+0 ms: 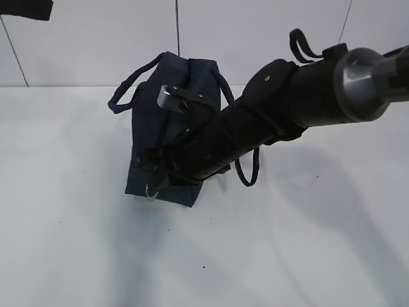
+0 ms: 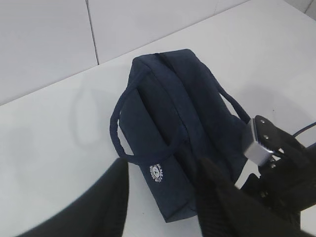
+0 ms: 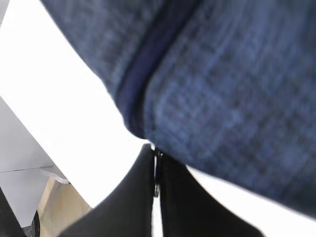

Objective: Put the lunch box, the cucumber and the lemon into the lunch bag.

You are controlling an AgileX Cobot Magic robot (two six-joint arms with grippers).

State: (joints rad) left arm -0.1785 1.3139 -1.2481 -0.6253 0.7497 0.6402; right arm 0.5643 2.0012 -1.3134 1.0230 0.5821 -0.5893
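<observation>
The dark navy lunch bag stands on the white table, with its loop handles hanging to both sides and its top seam drawn together. It also shows in the left wrist view, with its round white logo. My right gripper reaches across to the bag's near end. In the right wrist view the right gripper is shut on the zipper's metal ring pull. My left gripper is open and empty high up to the left of the bag. The lunch box, cucumber and lemon are out of view.
The right arm lies slantwise over the bag, with a black cable loop hanging beside it. It also fills the lower right of the left wrist view. A white panelled wall stands behind the table.
</observation>
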